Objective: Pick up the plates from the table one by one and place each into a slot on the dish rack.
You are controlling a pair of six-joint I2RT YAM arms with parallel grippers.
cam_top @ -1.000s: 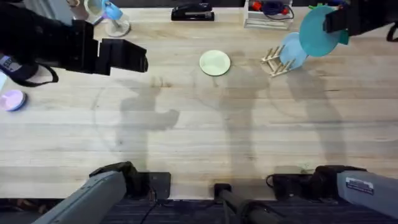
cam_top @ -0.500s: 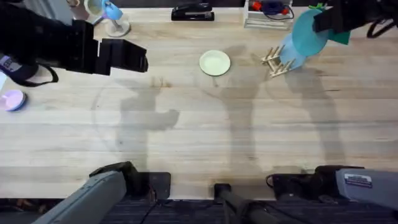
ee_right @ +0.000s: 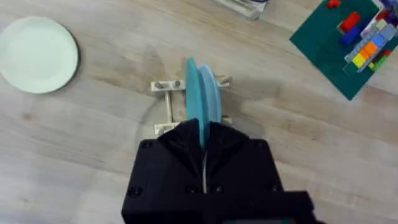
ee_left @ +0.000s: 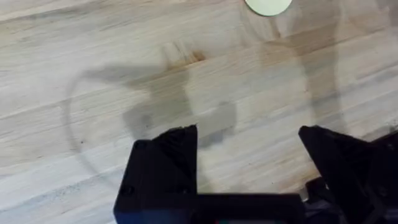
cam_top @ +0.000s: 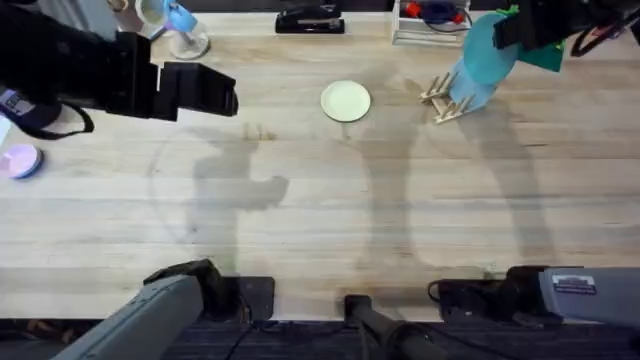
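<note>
Two arms: over a plank table point(cam_top: 300, 200), bare wood nearest the bases.
Left gripper point(ee_left: 249, 155): fingers spread, nothing between them; cream plate point(ee_left: 267, 5) flat, well beyond.
Dish rack point(ee_right: 186, 106): light-blue plate point(ee_right: 208, 93) upright in a slot.
Right gripper point(ee_right: 202, 155): pinching the teal plate point(ee_right: 194, 93) on edge, just beside the light-blue one, over the rack.

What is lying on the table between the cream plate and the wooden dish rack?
Nothing: between the cream plate and the dish rack there is bare table, as seen in the overhead and right wrist views.
</note>
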